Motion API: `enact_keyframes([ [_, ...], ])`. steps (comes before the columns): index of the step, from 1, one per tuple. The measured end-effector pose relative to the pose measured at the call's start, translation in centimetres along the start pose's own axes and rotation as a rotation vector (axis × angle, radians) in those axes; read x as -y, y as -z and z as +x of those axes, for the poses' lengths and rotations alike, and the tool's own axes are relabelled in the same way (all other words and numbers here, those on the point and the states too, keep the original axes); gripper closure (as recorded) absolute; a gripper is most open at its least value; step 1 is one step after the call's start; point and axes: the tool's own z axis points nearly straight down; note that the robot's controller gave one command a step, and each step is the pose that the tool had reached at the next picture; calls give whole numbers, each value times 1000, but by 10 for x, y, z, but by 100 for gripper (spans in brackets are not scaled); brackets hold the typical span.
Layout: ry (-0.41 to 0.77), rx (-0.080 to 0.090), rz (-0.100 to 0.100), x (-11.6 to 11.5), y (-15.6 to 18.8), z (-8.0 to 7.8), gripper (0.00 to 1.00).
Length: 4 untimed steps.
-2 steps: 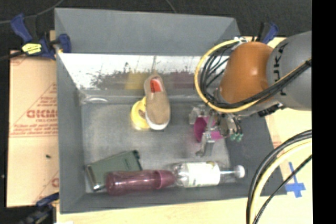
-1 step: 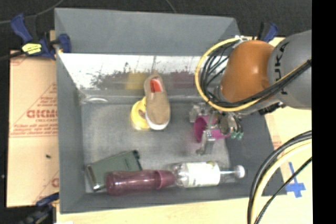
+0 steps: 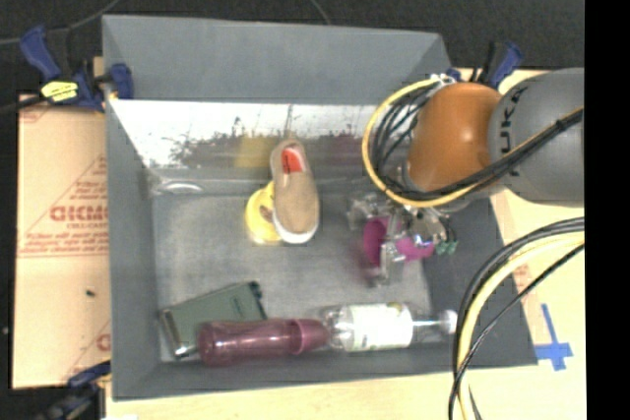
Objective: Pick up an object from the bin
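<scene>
Fingers appear clamped on a small magenta thing between them, so lifting straight up should clear the shoe beside them.

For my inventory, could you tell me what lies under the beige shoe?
A yellow object shows at the shoe's left edge; the shoe covers the rest, so its kind is unclear.

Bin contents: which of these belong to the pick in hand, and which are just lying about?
In play:
- gripper
- magenta object, right at the gripper

Lying about:
- tan slip-on shoe
- yellow thing partly under the shoe
- dark green flat object
- maroon cylinder
- clear bottle
</scene>
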Motion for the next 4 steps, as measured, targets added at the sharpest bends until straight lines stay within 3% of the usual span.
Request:
enact_keyframes([
  [1, -217, 0, -1, -21, -8, -4, 100],
  [2, -216, 0, -1, -21, -8, -4, 100],
  [3, -199, 9, 2, -26, 53, 2, 100],
  [4, -221, 0, -1, -20, 137, 19, 100],
])
